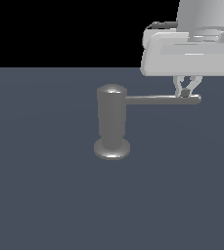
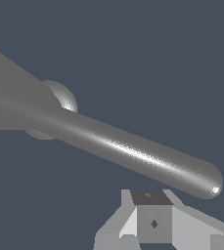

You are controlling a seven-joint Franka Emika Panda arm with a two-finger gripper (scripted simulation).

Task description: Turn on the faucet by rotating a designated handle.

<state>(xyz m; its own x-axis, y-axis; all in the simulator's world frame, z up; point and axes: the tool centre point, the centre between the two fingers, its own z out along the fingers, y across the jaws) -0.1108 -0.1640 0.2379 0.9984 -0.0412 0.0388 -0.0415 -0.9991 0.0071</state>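
Faucet (image 1: 112, 122) stands upright at frame centre on the dark bench (image 1: 45, 195). Handle (image 1: 162, 99) projects horizontally toward the exterior view's right. Claw (image 1: 186, 91) at upper right sits on the rod near its tip, fingers close together; whether they actually clamp it, cannot tell. Step judged: contact made, rotation pending. Next: sweep the rod sideways about the faucet axis.
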